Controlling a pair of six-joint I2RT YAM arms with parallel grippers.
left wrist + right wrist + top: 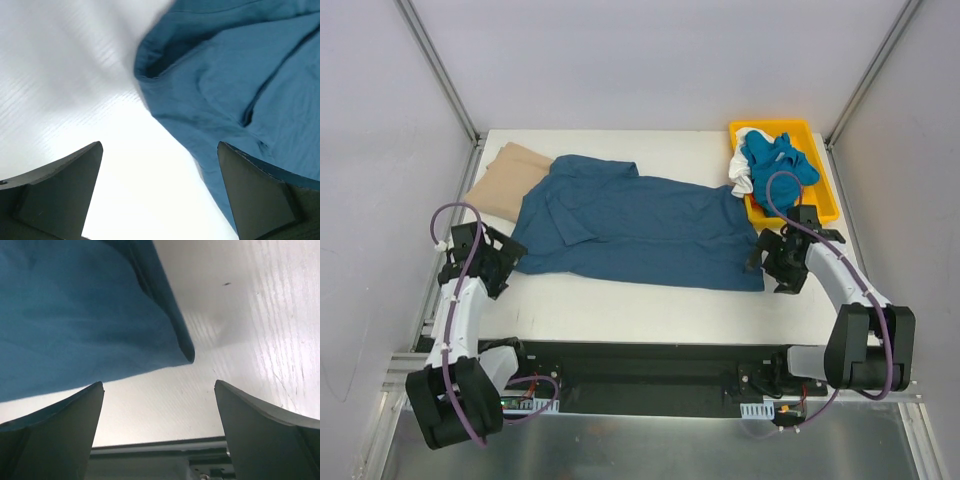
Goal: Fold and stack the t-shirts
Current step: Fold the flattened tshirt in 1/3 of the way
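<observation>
A large dark teal-blue t-shirt [640,225] lies spread across the white table. A tan-beige t-shirt [508,178] lies partly under its far left end. A brighter blue t-shirt [778,160] and a white t-shirt [742,172] sit bunched in the yellow tray [820,190]. My left gripper [510,262] is open and empty at the teal shirt's near left corner; the left wrist view shows that sleeve [225,85] ahead of the left gripper [160,165]. My right gripper [768,262] is open and empty beside the shirt's near right corner [186,351], with one finger of the right gripper [159,407] over the shirt.
The table's near edge and a black rail [650,360] run between the arm bases. Grey walls and metal frame posts [438,68] surround the table. The tray stands at the far right corner.
</observation>
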